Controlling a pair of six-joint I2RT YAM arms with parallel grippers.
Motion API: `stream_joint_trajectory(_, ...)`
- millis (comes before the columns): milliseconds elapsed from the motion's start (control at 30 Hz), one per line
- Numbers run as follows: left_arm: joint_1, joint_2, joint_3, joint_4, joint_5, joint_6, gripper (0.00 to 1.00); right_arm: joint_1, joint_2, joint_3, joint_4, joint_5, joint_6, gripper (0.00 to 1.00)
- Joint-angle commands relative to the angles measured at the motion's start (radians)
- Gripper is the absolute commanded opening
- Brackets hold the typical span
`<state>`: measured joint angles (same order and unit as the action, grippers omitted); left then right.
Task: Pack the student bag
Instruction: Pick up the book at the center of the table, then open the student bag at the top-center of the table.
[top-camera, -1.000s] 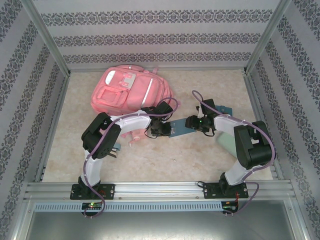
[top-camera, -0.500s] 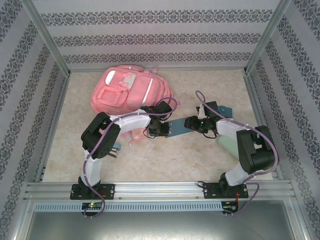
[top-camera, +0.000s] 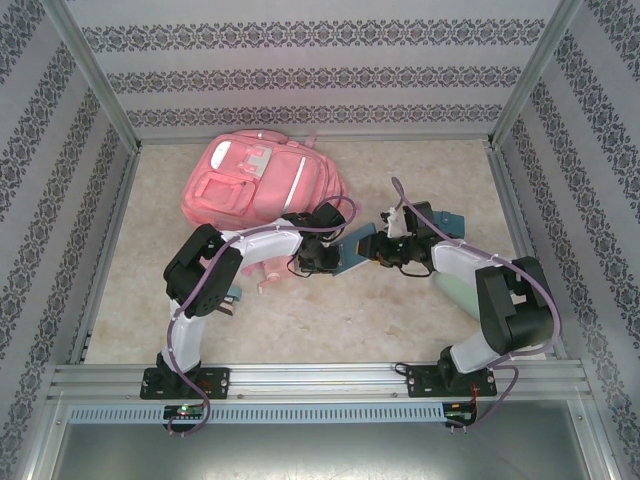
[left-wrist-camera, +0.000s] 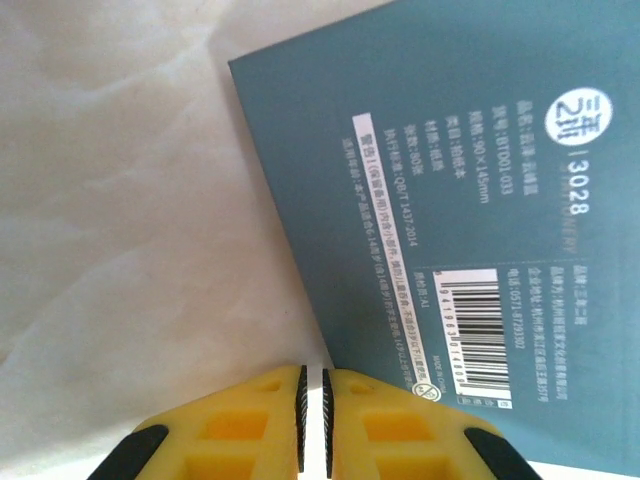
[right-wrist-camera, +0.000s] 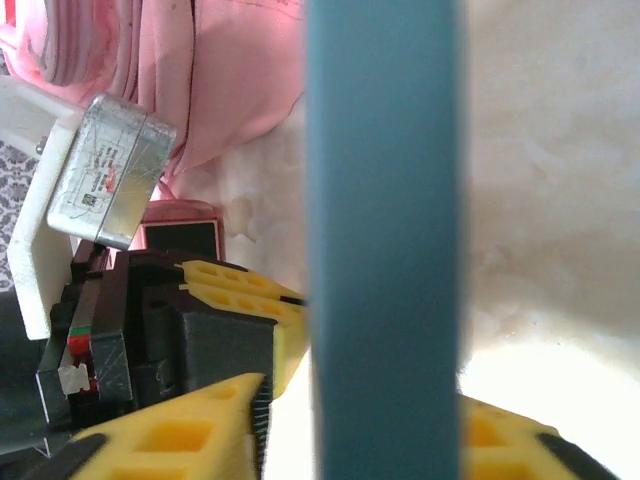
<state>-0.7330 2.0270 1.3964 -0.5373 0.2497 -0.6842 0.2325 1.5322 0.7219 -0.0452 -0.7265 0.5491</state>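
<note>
The pink student bag (top-camera: 255, 185) lies at the back left of the table, and its fabric (right-wrist-camera: 220, 80) shows in the right wrist view. A teal notebook (top-camera: 356, 248) stands tilted up between the two grippers. My right gripper (top-camera: 385, 248) straddles it, the book (right-wrist-camera: 385, 250) edge-on between the yellow fingers (right-wrist-camera: 215, 425), with a gap at the left pad. My left gripper (top-camera: 328, 258) is shut to a thin empty slit (left-wrist-camera: 312, 400). Its tips sit at the corner of the notebook's barcode side (left-wrist-camera: 450, 200).
A second teal item (top-camera: 450, 218) lies behind the right arm and a pale green one (top-camera: 457, 290) under it. A small pink piece (top-camera: 268, 283) sits by the left arm. Metal frame rails and patterned walls enclose the table.
The right gripper has narrowed around the notebook and shifted slightly left. The notebook has tipped up from lying flat. The left gripper has stayed where it was.
</note>
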Motion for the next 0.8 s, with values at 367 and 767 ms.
stream_joint_trajectory(367,0.007,-0.1,0.175,-0.152,-0.122,0.158,0.55,-0.077,-0.223,-0.066,-0.015,0.111,0.077,0.0)
stream_joint_trajectory(767,0.067,0.111,0.623,-0.359,-0.41,0.478,0.6,-0.11,-0.388,-0.135,-0.004,0.154,0.159,0.0)
